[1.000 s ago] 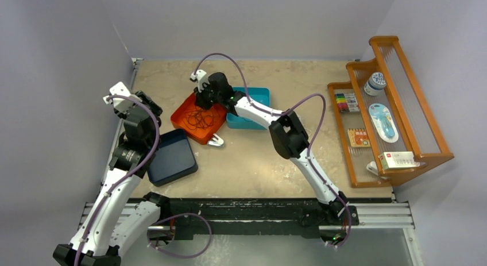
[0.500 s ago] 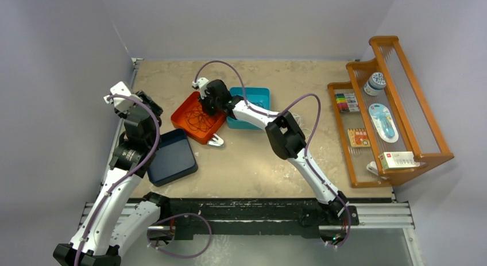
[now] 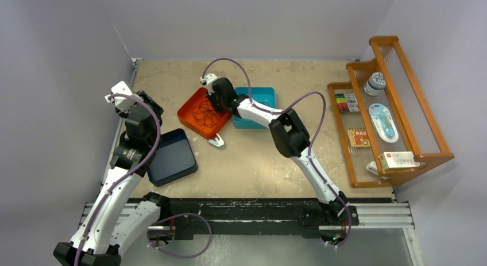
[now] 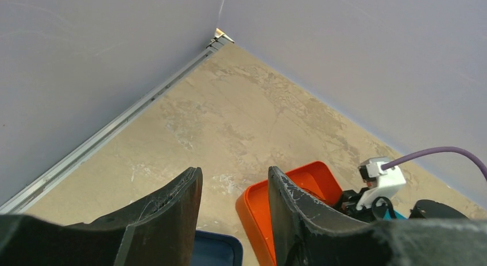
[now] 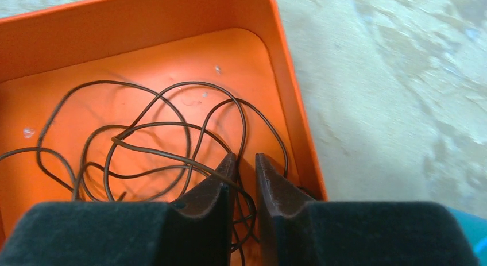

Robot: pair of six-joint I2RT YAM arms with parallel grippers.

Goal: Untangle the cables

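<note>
The cables (image 3: 202, 112) are thin dark brown wires lying in loose loops in an orange tray (image 3: 185, 112) at the table's middle left. In the right wrist view the loops (image 5: 143, 128) spread over the tray floor (image 5: 287, 76). My right gripper (image 3: 217, 102) is down in the tray by its right wall. Its fingers (image 5: 246, 160) are nearly closed, with strands running into the narrow gap and one draped over the left finger. My left gripper (image 3: 148, 102) is open and empty, raised at the left. Between its fingers (image 4: 235, 177) I see the tray's corner (image 4: 252, 208).
A dark blue tray (image 3: 172, 157) lies left of centre, below the left gripper. A teal tray (image 3: 255, 108) sits right beside the orange one. A small silver clip (image 3: 216, 141) lies in front of the orange tray. A wooden rack (image 3: 390, 111) with small items stands at the right.
My right gripper has moved right inside the orange tray, and the tray has shifted slightly right and back with it. The left arm has not moved.
</note>
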